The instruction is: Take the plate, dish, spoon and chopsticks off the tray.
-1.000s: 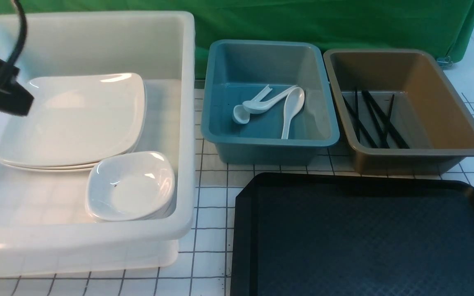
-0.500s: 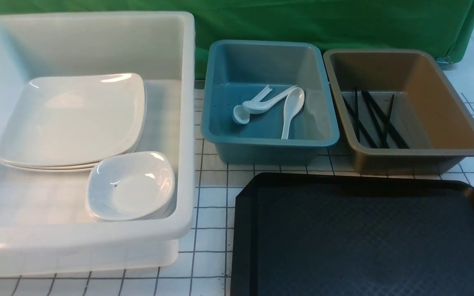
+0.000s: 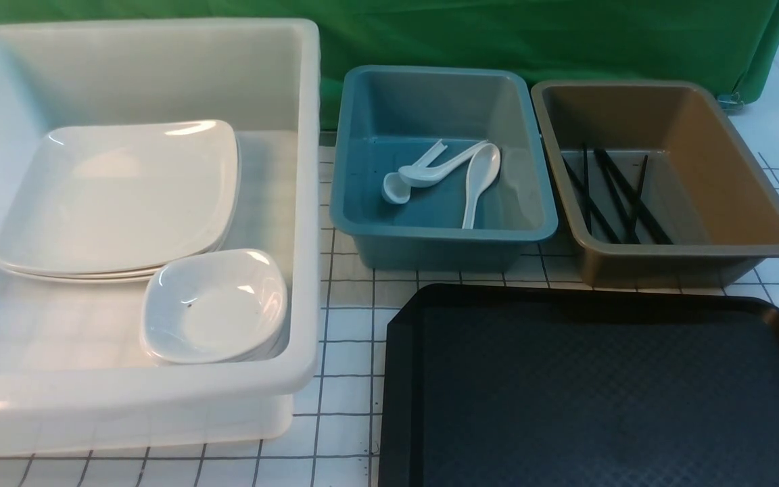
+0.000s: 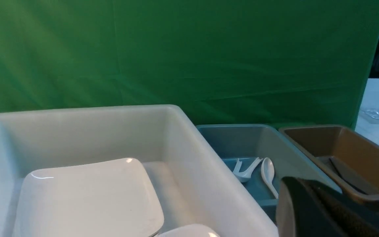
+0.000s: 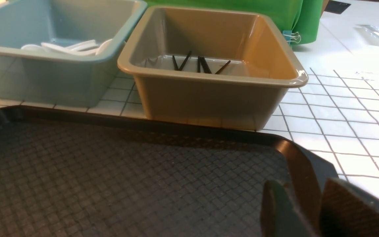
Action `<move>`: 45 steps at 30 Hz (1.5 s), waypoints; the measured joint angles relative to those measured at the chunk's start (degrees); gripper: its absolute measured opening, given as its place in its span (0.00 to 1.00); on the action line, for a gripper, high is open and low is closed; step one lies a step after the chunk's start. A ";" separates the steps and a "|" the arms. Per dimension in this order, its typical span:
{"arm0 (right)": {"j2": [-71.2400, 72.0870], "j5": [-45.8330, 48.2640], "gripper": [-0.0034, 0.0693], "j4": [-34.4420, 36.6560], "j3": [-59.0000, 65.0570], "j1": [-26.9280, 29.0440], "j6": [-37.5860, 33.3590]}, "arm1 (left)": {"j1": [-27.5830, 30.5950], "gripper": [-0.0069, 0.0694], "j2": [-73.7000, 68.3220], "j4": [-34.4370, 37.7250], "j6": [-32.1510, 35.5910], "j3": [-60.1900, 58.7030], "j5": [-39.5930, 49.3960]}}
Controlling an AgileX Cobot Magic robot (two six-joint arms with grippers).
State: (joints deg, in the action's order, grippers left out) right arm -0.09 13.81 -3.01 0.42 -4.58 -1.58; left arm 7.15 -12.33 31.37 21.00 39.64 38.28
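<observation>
The black tray lies bare at the front right; it also shows in the right wrist view. The plate tops a stack in the white bin, with the small dish in front of it. The spoon lies in the blue bin. The chopsticks lie in the brown bin. No gripper shows in the front view. My left gripper looks shut and empty, near the white bin's front. My right gripper is slightly open and empty, over the tray's right corner.
Two smaller white spoons lie beside the spoon in the blue bin. The three bins stand in a row behind and left of the tray on a white gridded table. A green curtain hangs behind.
The left arm, seen at the left edge over the white bin a second ago, has drawn back out of the front view. Nothing else has moved.
</observation>
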 joint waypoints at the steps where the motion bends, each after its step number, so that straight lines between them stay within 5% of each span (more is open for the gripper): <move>1: 0.00 0.00 0.35 0.00 0.00 0.00 0.00 | 0.00 0.09 0.00 -0.64 0.00 0.00 0.07; 14: 0.00 0.00 0.38 0.00 0.00 0.00 0.00 | 0.00 0.09 -0.05 -7.01 0.31 -6.39 -6.70; 24: 0.00 0.00 0.38 0.00 0.00 0.00 0.00 | 0.00 0.09 8.74 -22.24 -19.57 -31.27 -21.14; 45: 0.00 0.00 0.38 0.00 0.00 0.00 0.00 | -3.11 0.09 12.35 -27.15 -21.00 -39.97 -25.13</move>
State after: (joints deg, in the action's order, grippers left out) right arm -0.09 13.81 -3.01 0.42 -4.58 -1.58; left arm 4.03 0.02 4.22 0.00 -0.33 13.15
